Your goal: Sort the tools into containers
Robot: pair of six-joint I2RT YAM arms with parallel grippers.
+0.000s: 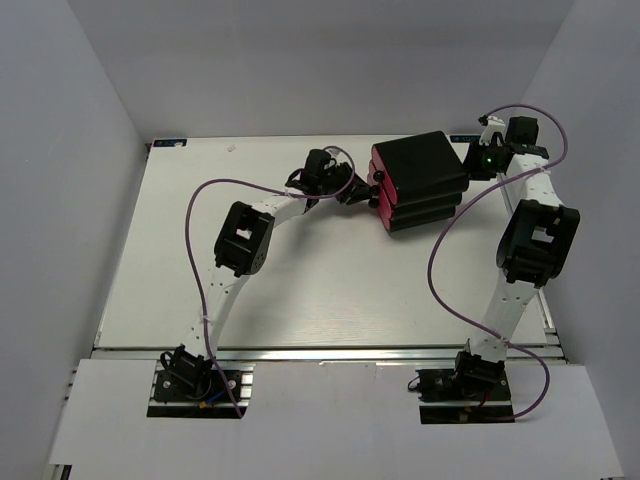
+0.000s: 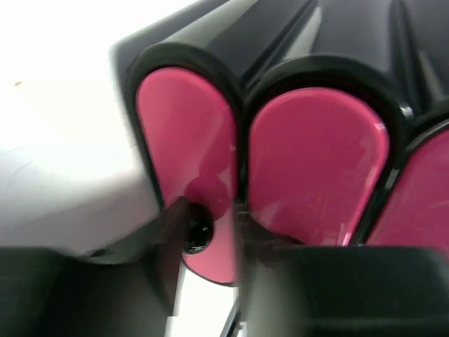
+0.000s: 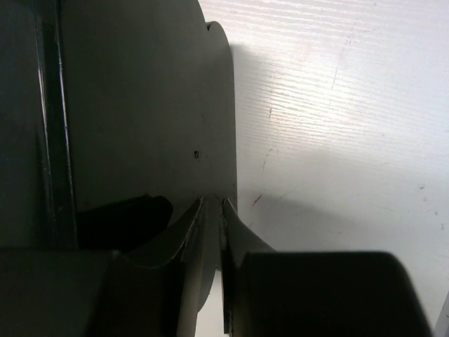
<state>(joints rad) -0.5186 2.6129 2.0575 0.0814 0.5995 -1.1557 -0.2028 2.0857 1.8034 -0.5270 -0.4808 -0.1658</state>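
Tabletop point(image 1: 300, 290): white, rectangular, matt, with a fine grain and a few faint dark scratches in the right wrist view. A metal rail point(image 1: 330, 353) runs along its near edge. One black cabinet point(image 1: 420, 160) stands directly on it, far and right of centre, set at a slight angle, its pink-red drawers point(image 1: 378, 187) facing left. A small label point(image 1: 168, 143) sits at the far left corner.

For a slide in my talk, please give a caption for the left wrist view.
Left gripper straddling the black knob of a pink drawer in the black cabinet.
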